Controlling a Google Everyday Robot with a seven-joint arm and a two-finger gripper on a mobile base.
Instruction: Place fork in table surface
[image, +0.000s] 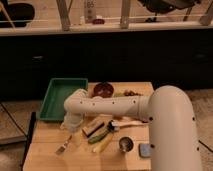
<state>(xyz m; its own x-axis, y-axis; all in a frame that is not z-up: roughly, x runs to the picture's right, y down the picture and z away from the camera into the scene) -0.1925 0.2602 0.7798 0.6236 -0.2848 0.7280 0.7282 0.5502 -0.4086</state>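
Tan table surface (50, 155) holds fork (63, 146); hand (71, 126) mostly hidden.

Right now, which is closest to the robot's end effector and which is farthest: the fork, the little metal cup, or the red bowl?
From the end effector, low at the table's left:
1. Fork, just below it on the wood.
2. Metal cup, off to the right, near the front.
3. Red bowl, up at the back.
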